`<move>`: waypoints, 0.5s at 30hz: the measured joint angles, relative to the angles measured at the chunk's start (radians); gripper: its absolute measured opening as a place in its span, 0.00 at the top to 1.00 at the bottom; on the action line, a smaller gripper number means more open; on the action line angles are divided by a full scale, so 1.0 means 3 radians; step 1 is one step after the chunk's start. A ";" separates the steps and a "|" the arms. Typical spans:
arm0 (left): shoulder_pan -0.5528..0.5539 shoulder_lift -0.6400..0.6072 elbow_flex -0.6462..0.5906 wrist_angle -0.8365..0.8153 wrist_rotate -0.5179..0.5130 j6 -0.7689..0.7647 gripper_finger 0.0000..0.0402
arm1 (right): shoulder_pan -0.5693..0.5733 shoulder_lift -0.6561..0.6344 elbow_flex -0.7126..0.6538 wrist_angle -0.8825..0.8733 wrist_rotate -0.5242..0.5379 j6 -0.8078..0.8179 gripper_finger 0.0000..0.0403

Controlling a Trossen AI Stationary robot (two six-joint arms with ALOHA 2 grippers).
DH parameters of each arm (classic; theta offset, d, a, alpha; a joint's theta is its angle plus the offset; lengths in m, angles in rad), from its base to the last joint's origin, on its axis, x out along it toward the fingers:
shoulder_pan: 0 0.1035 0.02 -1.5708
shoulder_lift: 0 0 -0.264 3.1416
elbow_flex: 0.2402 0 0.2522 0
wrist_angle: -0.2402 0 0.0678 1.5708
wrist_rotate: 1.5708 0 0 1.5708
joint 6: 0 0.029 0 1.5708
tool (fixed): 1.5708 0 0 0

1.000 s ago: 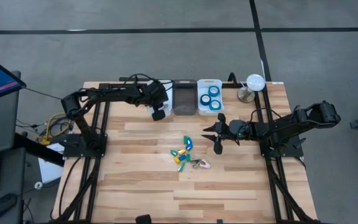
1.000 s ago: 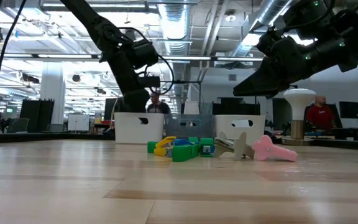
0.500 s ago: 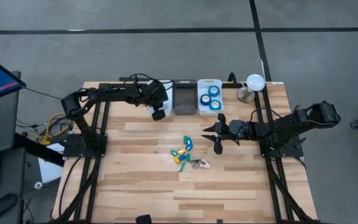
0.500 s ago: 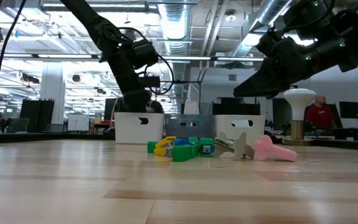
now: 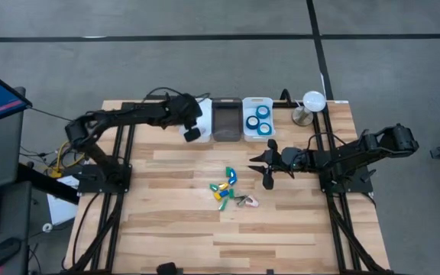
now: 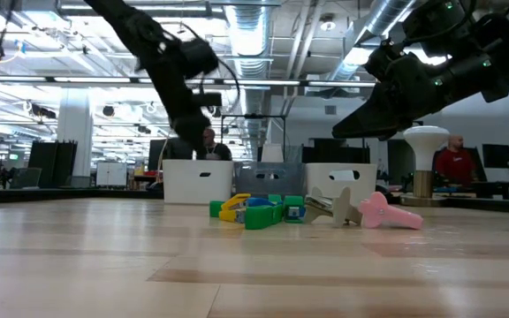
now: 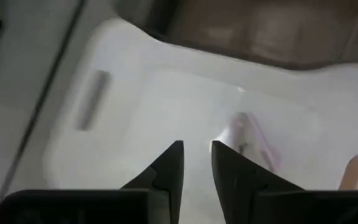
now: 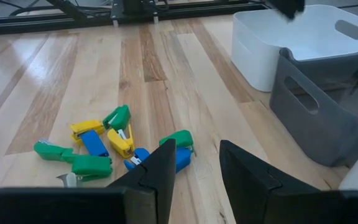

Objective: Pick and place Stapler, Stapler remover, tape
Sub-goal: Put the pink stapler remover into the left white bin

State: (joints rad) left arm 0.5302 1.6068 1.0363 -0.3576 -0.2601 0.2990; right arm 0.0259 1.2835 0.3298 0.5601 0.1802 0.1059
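Note:
Small green, yellow and blue staplers lie in a pile mid-table, also seen in the right wrist view. A pink staple remover lies beside them. Blue tape rolls sit in the far right white bin. My left gripper hangs open over the far left white bin, where a pale pink piece lies on the floor. My right gripper is open and holds nothing. It hovers above the table to the right of the pile.
A grey bin stands between the two white bins along the far edge. A white lamp stands at the far right corner. Bare wood lies on the near half of the table. People show in the room beyond.
My left gripper has risen above the left white bin and drawn slightly toward the far edge, most of it in the last half second. My right arm has kept still.

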 joint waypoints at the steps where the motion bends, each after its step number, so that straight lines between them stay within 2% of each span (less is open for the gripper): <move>1: 0.0001 -0.0096 0.0000 0.0006 -0.0005 -0.0005 0.82 | 0.0000 0.0000 0.0000 -0.0001 0.0000 0.0000 0.71; 4: -0.0013 -0.0424 0.0000 0.0030 0.0000 -0.0193 0.82 | 0.0000 0.0000 0.0000 -0.0001 0.0000 0.0000 0.71; 7: -0.0028 -0.0747 0.0000 0.0043 0.0194 -0.0487 0.83 | 0.0000 0.0000 0.0000 -0.0001 0.0000 0.0000 0.71; 12: -0.0104 -0.1197 -0.0136 0.0179 0.0962 -0.0890 0.83 | 0.0000 0.0000 0.0000 -0.0001 0.0000 0.0000 0.71; 15: -0.0262 -0.1383 -0.0306 0.0256 0.1251 -0.1011 0.83 | 0.0000 0.0000 0.0000 -0.0022 0.0000 0.0000 0.71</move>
State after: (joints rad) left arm 0.4514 1.1919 0.9446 -0.2809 0.1153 -0.0044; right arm 0.0258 1.2835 0.3298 0.5536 0.1802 0.1059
